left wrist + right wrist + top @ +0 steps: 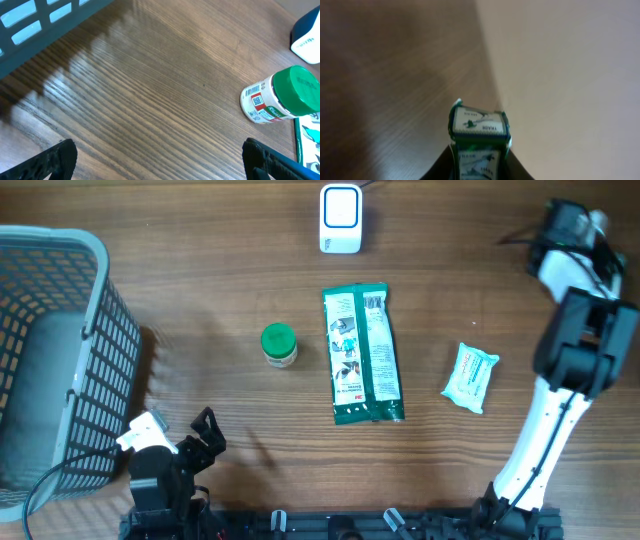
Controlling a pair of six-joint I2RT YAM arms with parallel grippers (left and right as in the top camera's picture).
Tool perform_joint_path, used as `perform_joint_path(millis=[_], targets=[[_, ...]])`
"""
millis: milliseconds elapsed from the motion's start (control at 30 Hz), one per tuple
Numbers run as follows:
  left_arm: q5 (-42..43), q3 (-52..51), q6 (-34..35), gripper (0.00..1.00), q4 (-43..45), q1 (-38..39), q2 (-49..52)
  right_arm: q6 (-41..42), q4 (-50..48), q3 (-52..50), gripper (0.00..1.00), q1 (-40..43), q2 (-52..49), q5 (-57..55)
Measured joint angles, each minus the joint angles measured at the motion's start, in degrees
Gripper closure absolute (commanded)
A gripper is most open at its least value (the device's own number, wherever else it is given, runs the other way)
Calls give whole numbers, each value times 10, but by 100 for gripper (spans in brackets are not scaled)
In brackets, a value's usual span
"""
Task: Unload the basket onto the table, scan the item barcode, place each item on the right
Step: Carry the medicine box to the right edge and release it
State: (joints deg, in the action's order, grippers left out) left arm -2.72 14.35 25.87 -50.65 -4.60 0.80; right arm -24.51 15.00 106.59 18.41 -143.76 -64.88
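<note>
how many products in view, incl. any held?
4: green-lidded jar left of centre, long green packet at centre, small white pack right of it, green-printed box in the right gripper. Basket may hide more.

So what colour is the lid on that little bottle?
Green. The lid shows best in the left wrist view.

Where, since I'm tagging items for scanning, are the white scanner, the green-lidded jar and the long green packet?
white scanner [340, 218]: overhead view, middle of its white body.
green-lidded jar [278, 339]: overhead view, on the green lid.
long green packet [362, 355]: overhead view, middle of its printed face.
</note>
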Motion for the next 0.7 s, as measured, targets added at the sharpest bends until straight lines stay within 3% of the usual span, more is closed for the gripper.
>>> perform_joint_path(millis=[33,100,133,200,367,500,600,700], targets=[[0,0,0,0,0,0,0,42,43,-1,61,22,0,24],[0,0,0,0,0,0,0,103,93,0,14,51,0,76],[0,0,0,0,0,0,0,133,106,-1,0,60,0,87],[0,0,0,0,0,0,0,180,150,10,0,69,27,137],[0,0,0,0,0,0,0,299,288,72,0,52,103,416],[0,0,0,0,0,0,0,368,357,92,0,29,285,612],[0,0,0,0,0,0,0,414,433,115,0,-46,402,622],[0,0,0,0,0,0,0,506,582,116,0,-181,427,564]])
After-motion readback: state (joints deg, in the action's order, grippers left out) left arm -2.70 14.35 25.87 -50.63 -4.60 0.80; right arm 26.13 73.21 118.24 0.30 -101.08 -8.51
